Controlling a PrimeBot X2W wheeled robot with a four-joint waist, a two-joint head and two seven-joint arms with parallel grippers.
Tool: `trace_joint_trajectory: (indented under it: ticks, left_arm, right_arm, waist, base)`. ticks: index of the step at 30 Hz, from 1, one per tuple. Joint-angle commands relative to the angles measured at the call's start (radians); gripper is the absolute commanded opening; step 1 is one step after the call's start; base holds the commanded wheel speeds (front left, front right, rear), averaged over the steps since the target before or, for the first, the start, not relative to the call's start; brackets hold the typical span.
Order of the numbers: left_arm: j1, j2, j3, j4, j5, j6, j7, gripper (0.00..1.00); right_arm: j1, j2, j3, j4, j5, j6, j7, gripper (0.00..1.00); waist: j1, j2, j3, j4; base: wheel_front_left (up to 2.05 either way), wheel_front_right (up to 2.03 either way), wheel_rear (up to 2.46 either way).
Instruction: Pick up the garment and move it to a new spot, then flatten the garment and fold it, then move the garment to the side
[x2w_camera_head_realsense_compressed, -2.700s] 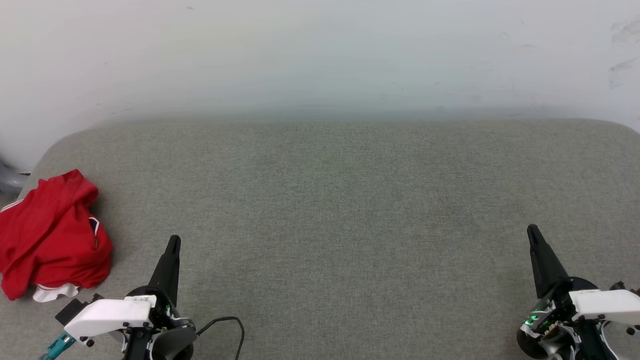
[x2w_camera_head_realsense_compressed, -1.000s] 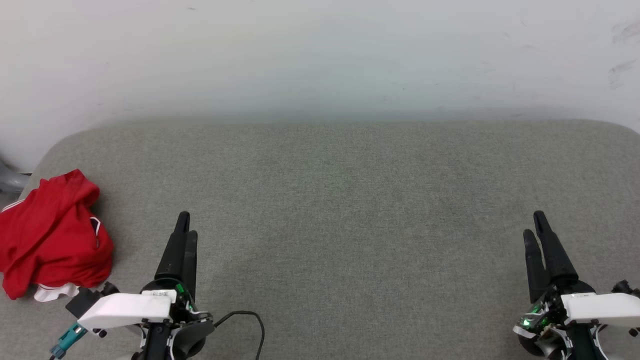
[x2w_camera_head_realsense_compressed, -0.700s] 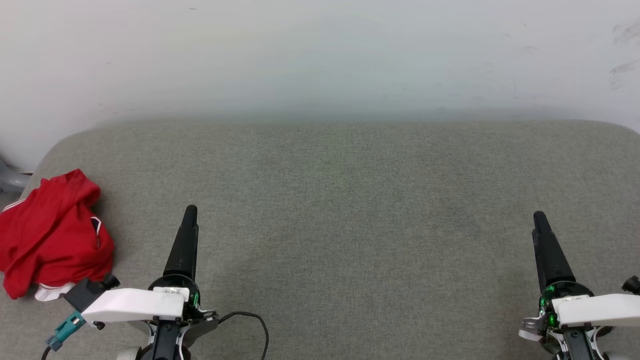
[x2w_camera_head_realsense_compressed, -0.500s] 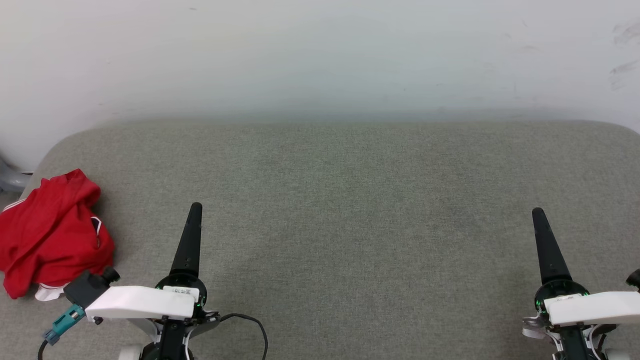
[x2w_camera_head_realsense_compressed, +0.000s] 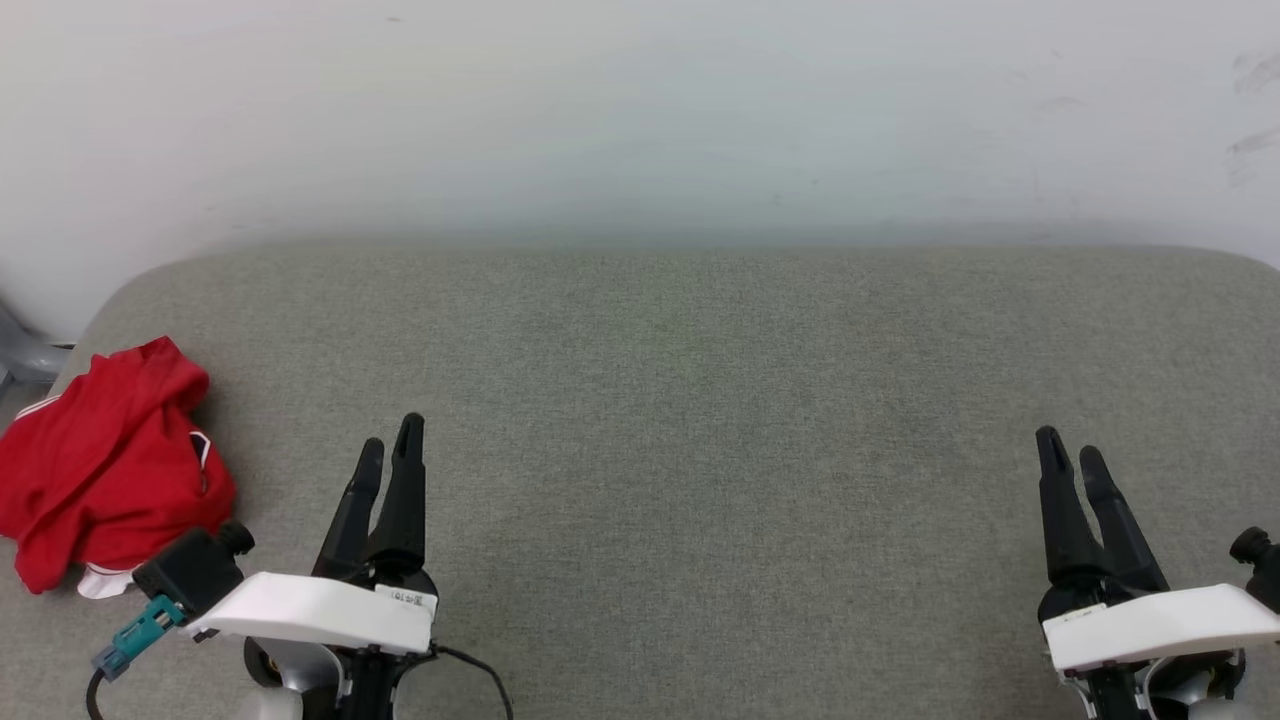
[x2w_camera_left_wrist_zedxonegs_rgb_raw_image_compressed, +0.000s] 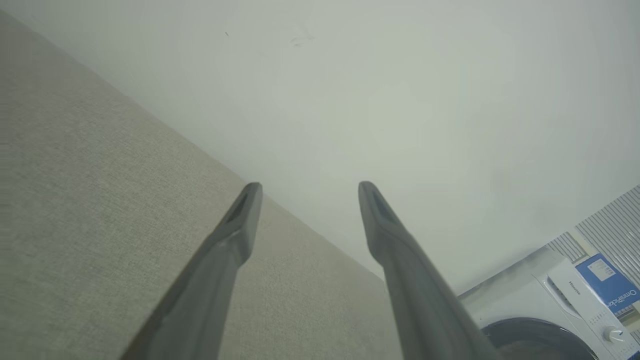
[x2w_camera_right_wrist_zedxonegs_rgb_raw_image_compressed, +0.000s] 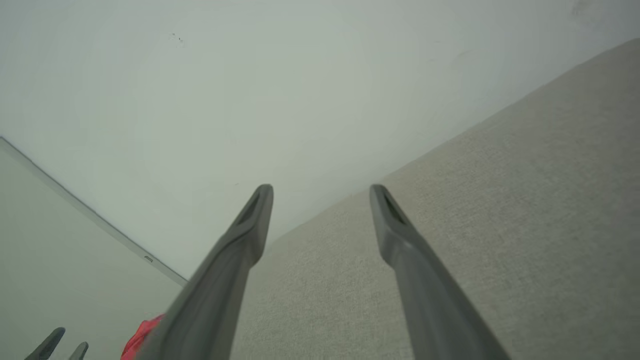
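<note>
While the red jersey (x2w_camera_head_realsense_compressed: 110, 465) lies crumpled at the frame's lower left on the grey tabletop (x2w_camera_head_realsense_compressed: 700, 400), left gripper (x2w_camera_head_realsense_compressed: 391, 433) and right gripper (x2w_camera_head_realsense_compressed: 1068, 445) hover empty, fingers apart. Best play: swing the left one over, pinch a high fold deep, lift cleanly.

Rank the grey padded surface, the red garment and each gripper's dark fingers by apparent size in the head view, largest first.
1. Grey padded surface, by far the largest.
2. Red garment, crumpled at its left end.
3. Left gripper and right gripper, fingers only: they look alike, so unranked.
</note>
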Motion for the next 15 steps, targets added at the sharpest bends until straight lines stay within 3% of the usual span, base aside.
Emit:
trace_joint_trajectory:
  ticks: [1, 15]
  left_arm:
    - [0.000, 0.009, 0.001, -0.016, 0.060, 0.000, -0.013, 1.00]
    - [0.011, 0.034, -0.016, 0.014, 0.354, 0.000, -0.053, 1.00]
  right_arm:
    - [-0.002, 0.001, 0.000, -0.021, -0.060, 0.000, -0.008, 1.00]
    - [0.024, 0.002, -0.020, -0.057, -0.306, 0.000, 0.012, 1.00]
  waist:
    - [0.0000, 0.0000, -0.001, 0.001]
    - [0.0000, 0.0000, -0.006, 0.007]
  base:
    - [0.00, 0.00, 0.00]
    - [0.00, 0.00, 0.00]
